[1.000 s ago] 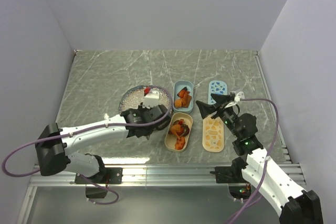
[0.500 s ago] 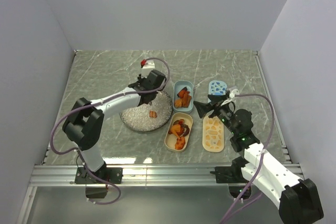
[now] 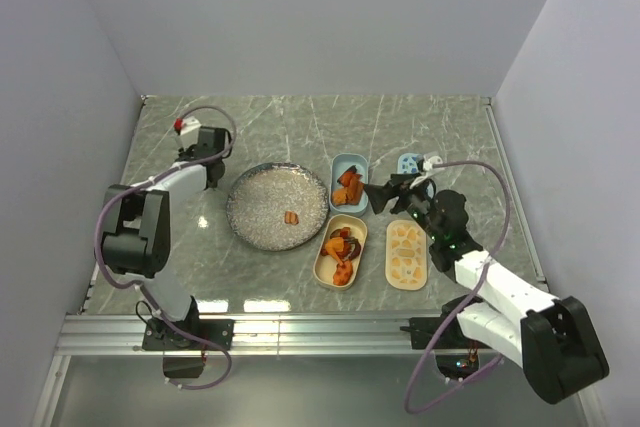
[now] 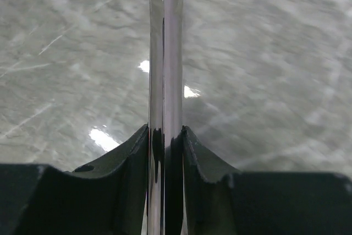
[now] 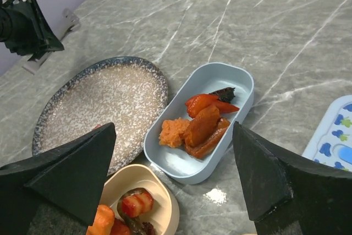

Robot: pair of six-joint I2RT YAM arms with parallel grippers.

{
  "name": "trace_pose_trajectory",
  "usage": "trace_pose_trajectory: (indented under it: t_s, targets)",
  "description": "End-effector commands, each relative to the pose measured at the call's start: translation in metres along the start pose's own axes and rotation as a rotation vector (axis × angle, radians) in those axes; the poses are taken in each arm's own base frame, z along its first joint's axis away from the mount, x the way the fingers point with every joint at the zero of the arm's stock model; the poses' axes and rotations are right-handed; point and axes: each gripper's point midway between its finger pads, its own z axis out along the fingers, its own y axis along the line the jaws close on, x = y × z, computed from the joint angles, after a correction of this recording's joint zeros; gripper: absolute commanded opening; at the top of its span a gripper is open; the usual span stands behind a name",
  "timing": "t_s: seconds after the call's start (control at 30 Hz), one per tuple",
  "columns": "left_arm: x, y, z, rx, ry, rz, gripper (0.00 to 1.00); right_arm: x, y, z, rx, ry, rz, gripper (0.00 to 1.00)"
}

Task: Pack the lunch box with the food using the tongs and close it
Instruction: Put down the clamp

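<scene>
At left end effector [image 4: 165,134]: tongs [image 4: 164,53] clamped, tips apparently cropped.

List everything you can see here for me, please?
table: one, grey marble
plate: one, silvery speckled, centre-left
food chunk: one, orange-brown, on the plate
blue tub: one, pale blue, right of the plate, orange, red and dark pieces inside
cream tub: one, beige, nearer than the blue tub, orange and reddish pieces inside
cream lid: one, beige, right of the cream tub
blue-patterned lid: one, white and blue, right of the blue tub, partly hidden
tongs: one pair, silver, far left
left tool: one, black, shut on the tongs
right tool: one, black, open, beside the blue tub
</scene>
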Motion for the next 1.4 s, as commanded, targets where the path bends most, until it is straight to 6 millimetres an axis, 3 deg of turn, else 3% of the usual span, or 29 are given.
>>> trace_pose_trajectory:
  t_s: [0.0, 0.13, 0.17, 0.23, 0.3, 0.33, 0.5, 0.57, 0.6, 0.63, 0.73, 0.77, 0.8, 0.87, 0.9, 0.93, 0.97, 1.0, 1.03, 1.07, 1.13, 1.17, 1.2, 1.23, 1.27, 1.3, 1.37]
  targets:
    - [-0.016, 0.000, 0.008, 0.044, -0.027, -0.105, 0.33, -0.032, 0.014, 0.017, -0.068, -0.073, -0.033, 0.92]
    - [-0.018, 0.011, 0.027, 0.036, 0.027, -0.130, 0.36, -0.022, 0.019, 0.029, -0.096, -0.032, -0.031, 0.92]
    - [-0.002, 0.014, 0.035, 0.023, 0.088, -0.102, 0.39, -0.022, 0.021, 0.031, -0.104, -0.031, -0.031, 0.91]
    - [-0.001, 0.013, 0.043, 0.024, 0.124, -0.097, 0.43, -0.021, 0.029, 0.036, -0.124, -0.023, -0.032, 0.91]
    - [0.009, 0.009, 0.047, 0.043, 0.171, -0.078, 0.49, -0.023, 0.034, 0.039, -0.136, -0.026, -0.039, 0.91]
    - [0.011, 0.010, 0.049, 0.050, 0.189, -0.079, 0.56, -0.020, 0.036, 0.040, -0.144, -0.016, -0.038, 0.91]
    - [0.030, 0.017, 0.059, 0.020, 0.270, -0.044, 0.62, -0.021, 0.043, 0.044, -0.167, -0.014, -0.039, 0.91]
    - [0.028, 0.015, 0.057, 0.033, 0.264, -0.052, 0.68, -0.020, 0.045, 0.045, -0.178, -0.007, -0.048, 0.91]
    - [0.025, 0.015, 0.053, 0.041, 0.253, -0.060, 0.80, -0.020, 0.048, 0.046, -0.188, -0.005, -0.057, 0.91]
    - [0.021, 0.014, 0.051, 0.053, 0.239, -0.070, 0.98, -0.018, 0.051, 0.046, -0.199, 0.001, -0.067, 0.91]
    - [0.005, 0.015, 0.036, 0.085, 0.173, -0.106, 0.99, -0.014, 0.068, 0.050, -0.252, 0.026, -0.119, 0.91]
    - [-0.013, 0.014, 0.022, 0.112, 0.123, -0.132, 1.00, -0.017, 0.076, 0.055, -0.271, 0.035, -0.155, 0.91]
    - [-0.009, 0.019, 0.016, 0.113, 0.113, -0.138, 0.99, -0.013, 0.090, 0.057, -0.301, 0.049, -0.169, 0.92]
    - [-0.025, 0.023, -0.001, 0.115, 0.024, -0.164, 0.99, 0.004, 0.104, 0.068, -0.336, 0.108, -0.214, 0.94]
    - [-0.036, 0.030, -0.022, 0.128, -0.034, -0.184, 0.99, -0.006, 0.115, 0.077, -0.360, 0.088, -0.225, 0.96]
    - [-0.043, 0.031, -0.036, 0.139, -0.078, -0.193, 0.99, 0.011, 0.128, 0.085, -0.403, 0.132, -0.224, 0.97]
    - [-0.071, 0.040, -0.062, 0.151, -0.191, -0.254, 0.99, -0.002, 0.140, 0.097, -0.436, 0.110, -0.228, 0.98]
    - [-0.060, 0.049, -0.069, 0.153, -0.201, -0.258, 1.00, 0.019, 0.147, 0.109, -0.457, 0.164, -0.222, 0.99]
    - [-0.079, 0.057, -0.094, 0.196, -0.282, -0.312, 0.99, 0.030, 0.151, 0.117, -0.465, 0.209, -0.227, 1.00]
    - [-0.068, 0.067, -0.098, 0.186, -0.293, -0.322, 0.99, 0.008, 0.168, 0.137, -0.481, 0.175, -0.236, 1.00]
    - [-0.086, 0.081, -0.129, 0.239, -0.401, -0.406, 0.99, 0.057, 0.176, 0.159, -0.478, 0.320, -0.286, 1.00]
    - [-0.076, 0.089, -0.130, 0.225, -0.406, -0.416, 0.99, 0.033, 0.195, 0.182, -0.483, 0.279, -0.303, 1.00]
    - [-0.076, 0.094, -0.136, 0.231, -0.421, -0.433, 0.99, 0.068, 0.195, 0.198, -0.471, 0.362, -0.314, 1.00]
    - [-0.082, 0.100, -0.150, 0.255, -0.461, -0.468, 0.99, 0.088, 0.204, 0.200, -0.464, 0.436, -0.334, 1.00]
    - [-0.079, 0.104, -0.152, 0.254, -0.466, -0.475, 1.00, 0.065, 0.223, 0.220, -0.476, 0.388, -0.339, 1.00]
    - [-0.075, 0.109, -0.154, 0.245, -0.461, -0.476, 0.99, 0.098, 0.225, 0.229, -0.482, 0.453, -0.345, 1.00]
    - [-0.076, 0.114, -0.163, 0.257, -0.480, -0.497, 0.99, 0.112, 0.244, 0.247, -0.497, 0.483, -0.337, 1.00]
